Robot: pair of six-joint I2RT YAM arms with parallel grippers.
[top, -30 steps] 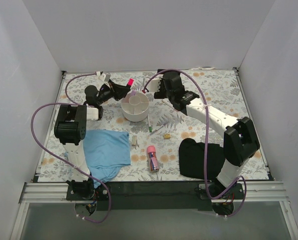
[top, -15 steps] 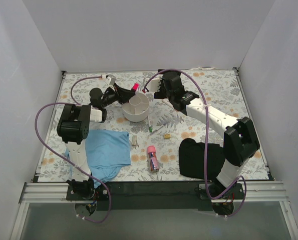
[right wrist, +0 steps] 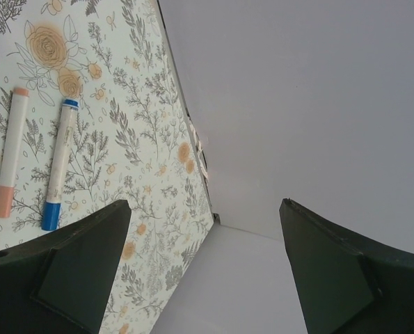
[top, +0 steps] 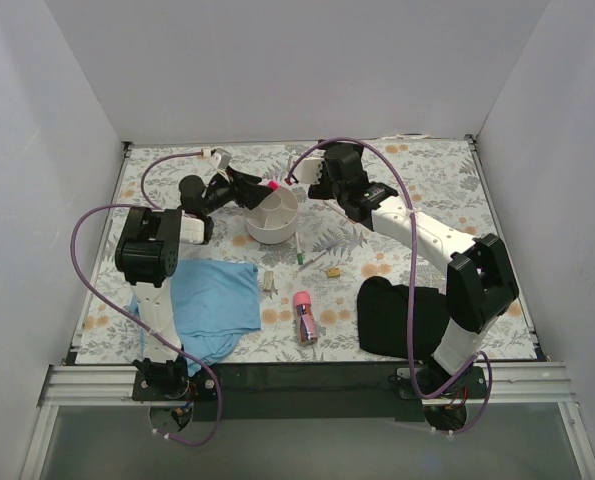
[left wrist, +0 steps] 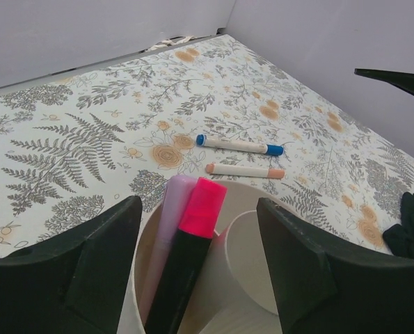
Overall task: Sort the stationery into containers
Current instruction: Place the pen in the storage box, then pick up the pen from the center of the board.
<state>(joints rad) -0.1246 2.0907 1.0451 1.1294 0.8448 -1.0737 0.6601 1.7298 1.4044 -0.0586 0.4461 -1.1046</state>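
Observation:
The white round organiser (top: 273, 218) stands on the floral mat. A highlighter (left wrist: 193, 243) with a pink cap and black body stands in its outer compartment beside a lilac pen (left wrist: 169, 223). My left gripper (top: 257, 188) hovers at the organiser's left rim, open, and its fingers (left wrist: 88, 271) flank the highlighter without touching it. My right gripper (top: 299, 181) is open and empty above the mat, to the right of the organiser and a little behind it. On the mat lie a blue-capped marker (left wrist: 239, 145), a peach-capped marker (left wrist: 245, 170), a pink tube (top: 304, 314), a brass piece (top: 333, 271) and a grey piece (top: 269, 282).
A blue cloth (top: 213, 300) lies front left and a black cloth (top: 395, 316) front right. White walls enclose the mat on three sides. The right wrist view shows the two markers (right wrist: 59, 163) and the wall close behind.
My left gripper carried the pink highlighter right and down to the organiser, then opened; the highlighter now stands in the compartment. The right arm has not moved.

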